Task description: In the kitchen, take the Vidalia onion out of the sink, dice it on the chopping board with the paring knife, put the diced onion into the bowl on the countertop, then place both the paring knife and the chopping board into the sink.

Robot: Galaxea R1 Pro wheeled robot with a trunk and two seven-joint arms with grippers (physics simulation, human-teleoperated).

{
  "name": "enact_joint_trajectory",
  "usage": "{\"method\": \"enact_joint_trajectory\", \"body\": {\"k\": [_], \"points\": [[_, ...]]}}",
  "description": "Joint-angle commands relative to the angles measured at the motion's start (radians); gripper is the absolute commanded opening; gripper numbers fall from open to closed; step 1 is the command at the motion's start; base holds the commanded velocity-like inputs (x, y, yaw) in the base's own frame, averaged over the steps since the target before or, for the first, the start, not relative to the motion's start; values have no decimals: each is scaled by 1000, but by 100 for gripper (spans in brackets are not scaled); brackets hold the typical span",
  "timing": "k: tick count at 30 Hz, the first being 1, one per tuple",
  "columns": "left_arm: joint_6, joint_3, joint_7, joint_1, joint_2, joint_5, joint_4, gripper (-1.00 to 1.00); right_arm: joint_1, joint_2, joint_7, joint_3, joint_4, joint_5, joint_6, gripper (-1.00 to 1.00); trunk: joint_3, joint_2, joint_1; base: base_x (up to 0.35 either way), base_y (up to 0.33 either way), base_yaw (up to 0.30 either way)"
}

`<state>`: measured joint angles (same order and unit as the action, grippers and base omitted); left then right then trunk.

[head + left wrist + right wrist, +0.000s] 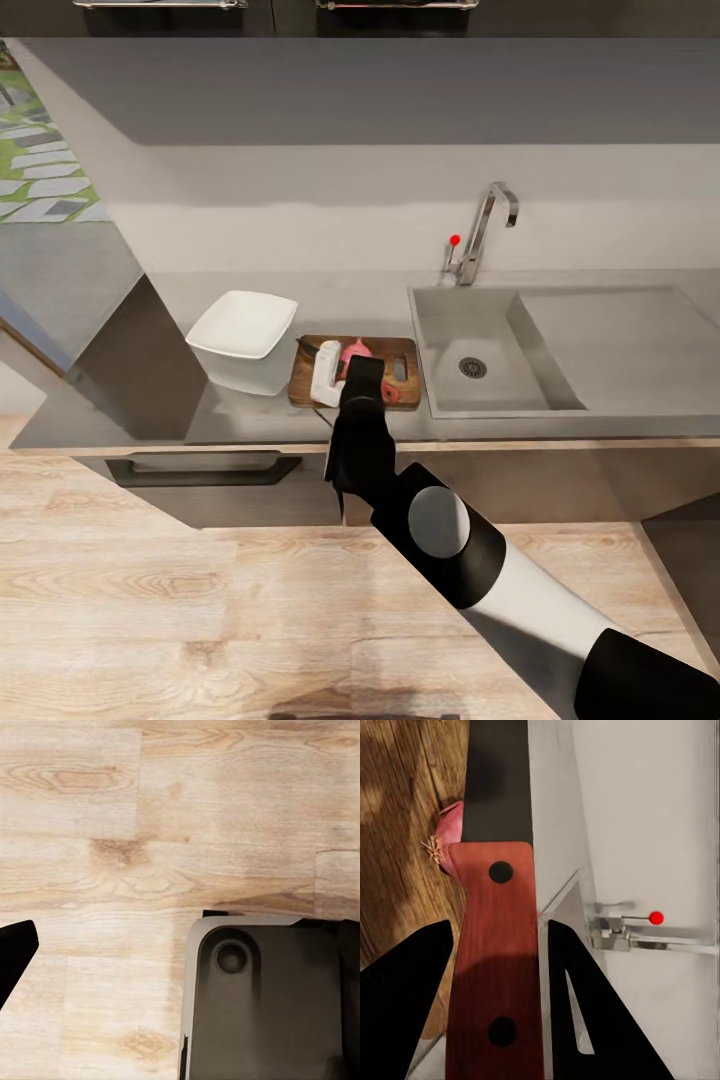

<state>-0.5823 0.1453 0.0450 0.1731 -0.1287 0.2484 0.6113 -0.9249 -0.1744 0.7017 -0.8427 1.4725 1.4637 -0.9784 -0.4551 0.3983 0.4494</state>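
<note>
Head view: bowl (245, 325), white, square, on the countertop (180, 400) just left of the board (400, 352); nothing visible inside it. Sink (500, 345), grey basin with round drain, right of the board; basin holds nothing visible. Tap (487, 228) with red knob behind the sink, against the wall.

Board: wooden, between bowl and sink. On it, a pinkish onion (355, 350), partly hidden by the right gripper (362, 372); a white block just left of the gripper, identity cannot be told.

Right wrist view: right gripper (499, 967), fingers on either side of the red handle of the knife (495, 945), not closed against it. Dark blade runs forward over the board (397, 832). Onion (448, 832), reddish-pink with a rooty end, touches the blade's side near the handle. Tap (619, 930) and red knob beyond the board's edge.

Left wrist view: one dark finger (13, 952) of the left gripper at the edge, over wooden floor (150, 832) and the robot's grey base (262, 1005); how far open cannot be told.
</note>
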Motion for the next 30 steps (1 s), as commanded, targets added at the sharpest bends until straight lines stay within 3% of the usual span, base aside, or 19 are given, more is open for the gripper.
{"method": "enact_joint_trajectory", "body": {"k": [1, 7, 12, 21, 30], "points": [[-2, 8, 5, 0, -2, 10, 2, 100, -1, 0, -3, 0, 1, 10, -3, -100, -1, 2, 1, 0, 0, 0], [-2, 8, 4, 0, -2, 10, 1, 100, -1, 0, -112, 24, 13, 6, -2, -100, -1, 2, 1, 0, 0, 0], [-2, 8, 5, 0, -1, 10, 1, 100, -1, 0, -125, 133, 12, 4, -2, -100, -1, 2, 1, 0, -52, 0], [-2, 8, 5, 0, 0, 9, -5, 100, 31, 0, -126, 142, -21, 5, -2, -100, -1, 2, 1, 0, -178, 0], [-4, 8, 5, 0, 0, 9, -5, 100, 38, 0, -126, 133, -71, 4, -2, -100, -1, 2, 1, 0, -21, 0]]}}
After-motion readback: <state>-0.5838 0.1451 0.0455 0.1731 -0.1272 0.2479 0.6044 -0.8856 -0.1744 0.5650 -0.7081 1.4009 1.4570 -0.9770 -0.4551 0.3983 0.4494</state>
